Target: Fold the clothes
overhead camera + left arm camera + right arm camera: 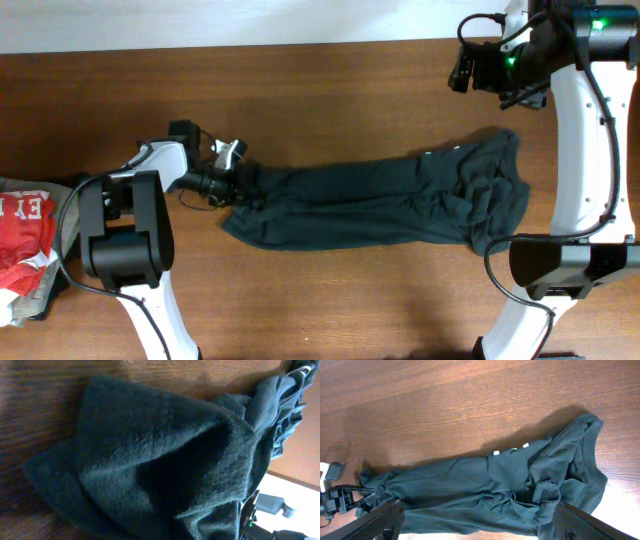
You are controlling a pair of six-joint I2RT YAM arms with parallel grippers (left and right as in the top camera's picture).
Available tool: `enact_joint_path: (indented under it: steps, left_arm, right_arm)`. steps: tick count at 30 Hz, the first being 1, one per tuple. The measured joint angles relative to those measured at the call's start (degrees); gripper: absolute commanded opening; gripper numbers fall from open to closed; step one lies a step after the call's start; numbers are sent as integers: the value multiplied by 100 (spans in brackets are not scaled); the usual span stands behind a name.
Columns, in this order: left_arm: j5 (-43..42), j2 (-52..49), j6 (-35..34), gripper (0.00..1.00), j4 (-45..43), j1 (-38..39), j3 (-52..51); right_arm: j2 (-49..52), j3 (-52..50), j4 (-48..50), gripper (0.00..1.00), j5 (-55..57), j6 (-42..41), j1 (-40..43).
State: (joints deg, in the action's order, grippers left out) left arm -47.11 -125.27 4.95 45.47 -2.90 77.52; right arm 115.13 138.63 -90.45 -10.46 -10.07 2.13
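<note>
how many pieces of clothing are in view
3: the dark T-shirt stretched across the middle, a red garment with white letters at the far left, and a grey-beige garment beneath it. More may be hidden in that pile.

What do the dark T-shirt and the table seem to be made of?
The T-shirt: soft matte knit, perhaps cotton or a blend; it creases limply and looks finely fuzzy.
The table: brown wood or wood-look laminate, smooth, slightly glossy, with grain lines.

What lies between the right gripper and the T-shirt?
Nothing but bare table. The overhead view shows the right gripper apart from the T-shirt, with only wood between them.
</note>
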Motion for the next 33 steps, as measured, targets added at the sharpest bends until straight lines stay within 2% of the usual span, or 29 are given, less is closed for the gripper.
enact_joint_path:
  steps: [4,10,13,16,21,24,26,28,33]
  left_arm:
    - [-72,-9,-133,0,-149,-278,-26]
    - [26,-31,-85,0,411,-2308,39]
    - [275,-57,-7,0,944,-2293,302]
    - [551,-42,74,0,1738,-2068,994]
    - [772,949,149,0,2859,-1499,2114]
    - [1110,1193,122,1,3375,-962,2256]
    - [1307,1193,-35,0,3359,-540,2256]
    - [1602,1193,-363,0,3161,219,2256]
    - [2159,1193,-1580,0,2166,1692,2251]
  right_arm:
    - [0,0,-50,98,0,4,0]
    - [0,2,-63,98,0,26,-15]
    - [0,2,-59,99,2,131,-151]
    - [0,2,-66,99,2,153,-258]
    - [0,2,-90,99,2,212,-262]
    - [0,2,-90,99,4,240,-262]
    - [0,2,-164,99,4,264,-262]
    - [0,2,-240,99,2,302,-262]
    - [0,2,-535,99,2,323,-262]
